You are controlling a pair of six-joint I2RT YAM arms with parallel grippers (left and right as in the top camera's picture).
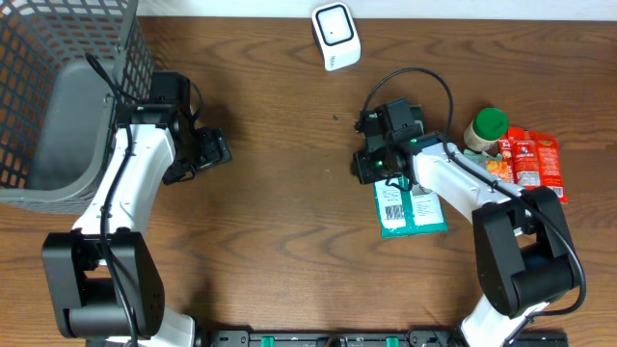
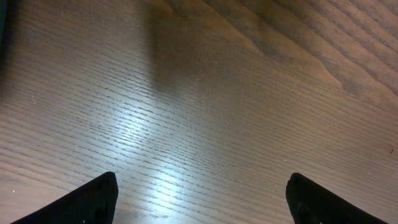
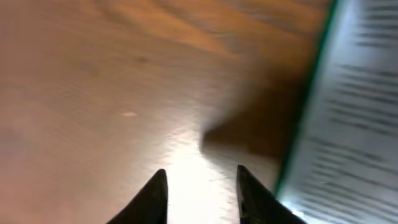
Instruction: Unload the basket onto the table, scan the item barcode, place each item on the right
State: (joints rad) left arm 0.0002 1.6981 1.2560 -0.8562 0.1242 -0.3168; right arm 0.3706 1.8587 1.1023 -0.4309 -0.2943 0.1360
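Note:
The item is a flat green packet point(image 1: 410, 207) with a white printed label, lying on the wooden table at centre right. In the right wrist view the packet point(image 3: 348, 124) fills the right side, blurred. My right gripper point(image 1: 367, 170) hangs beside the packet's left edge. In the wrist view the right gripper point(image 3: 201, 171) has its fingers apart, with only bare table between them. A white scanner point(image 1: 335, 36) stands at the back centre. My left gripper point(image 1: 217, 150) is far off at the left. In its wrist view the left gripper point(image 2: 202, 180) is wide open over bare wood.
A grey mesh basket point(image 1: 58, 96) fills the back left corner beside the left arm. Red snack packets point(image 1: 532, 162) and a green-lidded jar point(image 1: 487, 125) lie just right of the green packet. A black cable loops above the right wrist.

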